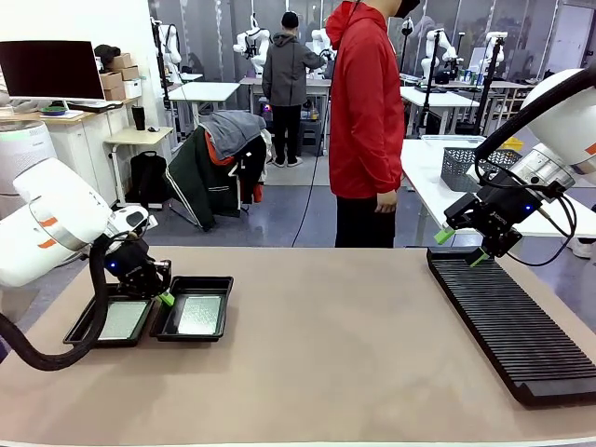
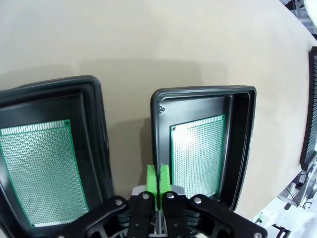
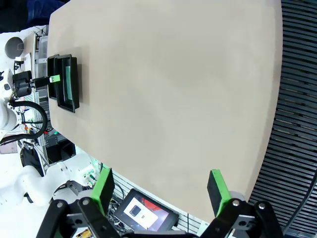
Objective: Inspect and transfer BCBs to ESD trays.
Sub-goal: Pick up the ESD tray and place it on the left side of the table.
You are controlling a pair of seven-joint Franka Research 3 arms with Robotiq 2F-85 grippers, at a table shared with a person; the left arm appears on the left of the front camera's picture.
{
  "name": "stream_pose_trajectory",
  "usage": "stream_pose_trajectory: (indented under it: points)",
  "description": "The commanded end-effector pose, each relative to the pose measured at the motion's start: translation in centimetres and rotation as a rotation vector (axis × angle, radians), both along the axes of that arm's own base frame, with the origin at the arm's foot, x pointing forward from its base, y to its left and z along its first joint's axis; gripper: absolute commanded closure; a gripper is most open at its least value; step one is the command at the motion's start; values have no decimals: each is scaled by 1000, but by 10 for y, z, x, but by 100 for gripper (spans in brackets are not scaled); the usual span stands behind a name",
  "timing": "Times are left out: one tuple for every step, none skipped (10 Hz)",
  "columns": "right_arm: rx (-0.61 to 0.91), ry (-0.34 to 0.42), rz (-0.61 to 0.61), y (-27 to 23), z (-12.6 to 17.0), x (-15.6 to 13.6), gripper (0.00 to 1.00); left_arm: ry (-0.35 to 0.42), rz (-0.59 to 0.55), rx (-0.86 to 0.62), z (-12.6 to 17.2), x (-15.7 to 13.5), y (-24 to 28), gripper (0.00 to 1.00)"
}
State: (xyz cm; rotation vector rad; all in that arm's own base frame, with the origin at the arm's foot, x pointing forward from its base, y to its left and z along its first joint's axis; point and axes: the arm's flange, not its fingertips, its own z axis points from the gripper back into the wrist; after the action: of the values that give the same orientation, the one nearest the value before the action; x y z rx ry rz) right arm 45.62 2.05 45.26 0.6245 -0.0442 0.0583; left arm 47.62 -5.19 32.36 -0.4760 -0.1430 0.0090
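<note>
Two ESD trays sit side by side near the table's left front: the left tray [image 1: 110,319] and the right tray [image 1: 194,308], each with one BCB lying flat on its floor. The left gripper [image 1: 166,299], its green pads closed on the right tray's rim, hangs low between the two trays; in the left wrist view its fingertips [image 2: 158,179] grip the inner rim of the right tray [image 2: 157,129].

The right gripper [image 1: 463,247], fingers spread wide and empty, hovers above the far end of the slotted rack [image 1: 517,321], whose slots appear empty.

Risks, as judged from here: a sideways or downward move of the closed left fingers on the right tray's rim could slide or tip the light tray, shifting the board inside. A descent into the right tray could scrape the board's face. The right gripper, above the rack, could strike the ribs if it drops.

Materials: the trays are glossy black moulded plastic with raised, rounded rims and sloped walls. The boards, left [image 2: 42,171] and right [image 2: 197,153], are thin, rigid, pale-green rectangles covered in a fine grid of holes, with a reflective sheen. The rack is long, matte black and closely ribbed. The tabletop [image 1: 326,354] is smooth and tan. A person in a red hooded top [image 1: 365,102] stands beyond the far edge.
</note>
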Motion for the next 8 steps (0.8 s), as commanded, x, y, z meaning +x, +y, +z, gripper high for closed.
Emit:
stream_pose_trajectory:
  points:
    - [-14,3,-24,1,1,0,0,-9,-13,-20,-4,1,3,97]
    - [-14,3,-24,1,1,0,0,-9,-12,-19,-6,4,4,97]
    - [-14,3,-24,1,1,0,0,-6,-8,-14,-8,6,3,97]
    - [-14,3,-24,1,1,0,0,-1,-3,-9,-11,9,1,97]
    - [-14,3,-24,1,1,0,0,3,-2,1,-13,11,-2,97]
    - [-14,3,-24,1,1,0,0,7,4,11,-15,12,-5,97]
    - [-14,3,-24,1,1,0,0,11,4,9,-18,12,-7,97]
    - [-14,3,-24,1,1,0,0,2,-4,5,-20,12,-9,97]
